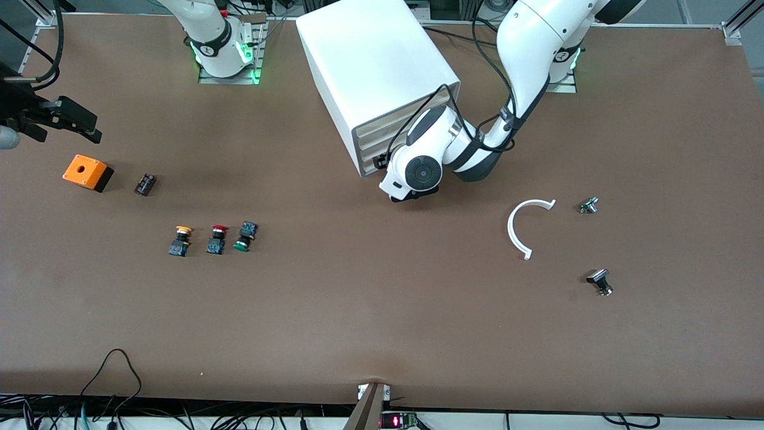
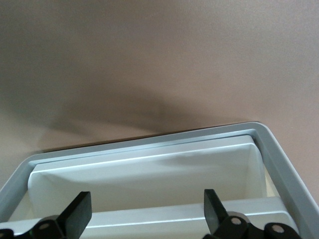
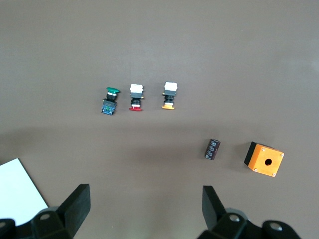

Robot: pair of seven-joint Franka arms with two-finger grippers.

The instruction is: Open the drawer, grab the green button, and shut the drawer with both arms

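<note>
Left pincer (image 2: pixel 144 216) is hovering wide at the cabinet's (image 1: pixel 376 65) drawer (image 2: pixel 149 169) front; right pincer (image 3: pixel 144 211) is waiting wide over the counter's (image 1: pixel 382 310) right-arm end.

Wide brown table (image 1: pixel 382 322), evenly lit

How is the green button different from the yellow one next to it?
The green button has a green cap, the yellow button a yellow one. In the front view the green button's cap points toward the front camera, while the yellow button's cap points away from it. The green button lies closer to the cabinet, with the red button between them. Both have dark bodies.
</note>
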